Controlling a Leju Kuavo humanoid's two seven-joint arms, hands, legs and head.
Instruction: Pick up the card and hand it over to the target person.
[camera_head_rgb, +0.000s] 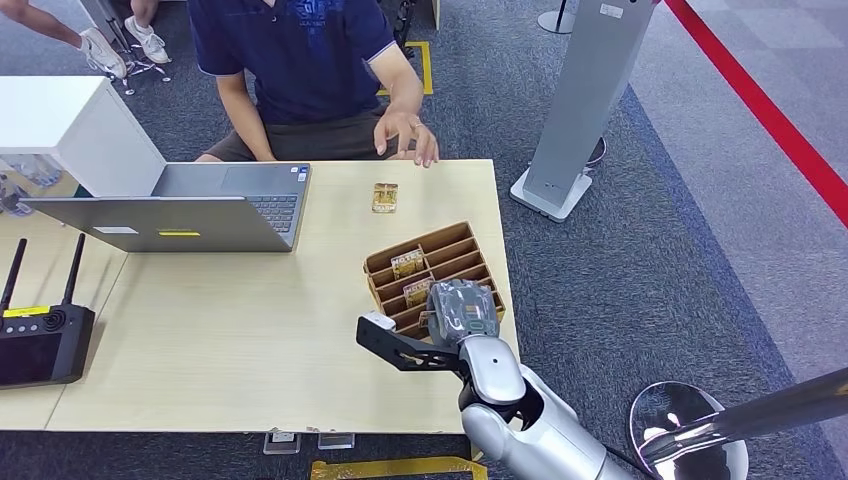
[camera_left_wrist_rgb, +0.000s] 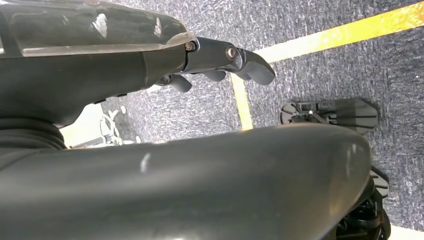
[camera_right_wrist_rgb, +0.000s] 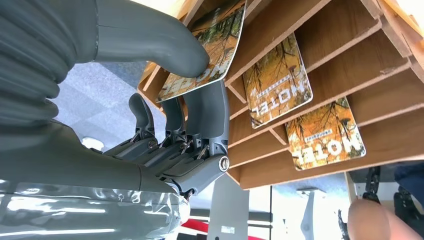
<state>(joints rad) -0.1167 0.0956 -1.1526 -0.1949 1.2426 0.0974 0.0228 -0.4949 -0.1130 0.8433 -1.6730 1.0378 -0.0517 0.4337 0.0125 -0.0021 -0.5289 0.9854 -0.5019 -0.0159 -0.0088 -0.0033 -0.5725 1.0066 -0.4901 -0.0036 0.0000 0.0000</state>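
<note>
A wooden card holder (camera_head_rgb: 470, 250) stands near the table's right edge, with orange "MOTEL" cards (camera_head_rgb: 407, 263) in its slots. My right hand (camera_head_rgb: 462, 310) is over the holder's near end. In the right wrist view its thumb (camera_right_wrist_rgb: 150, 40) presses on the face of one card (camera_right_wrist_rgb: 215, 45) and its fingers (camera_right_wrist_rgb: 205, 110) lie behind it; the card's far end is still in its slot. Two more cards (camera_right_wrist_rgb: 277, 87) sit in neighbouring slots. The person (camera_head_rgb: 300, 60) sits across the table with a hand (camera_head_rgb: 405, 135) resting on its far edge. My left hand (camera_left_wrist_rgb: 225, 55) hangs by my side, fingers stretched and holding nothing.
One more card (camera_head_rgb: 385, 197) lies flat on the table in front of the person. An open laptop (camera_head_rgb: 200, 205) stands at the far left, with a black controller with antennas (camera_head_rgb: 40, 340) nearer me. A grey pillar stand (camera_head_rgb: 580, 100) is on the floor to the right of the table.
</note>
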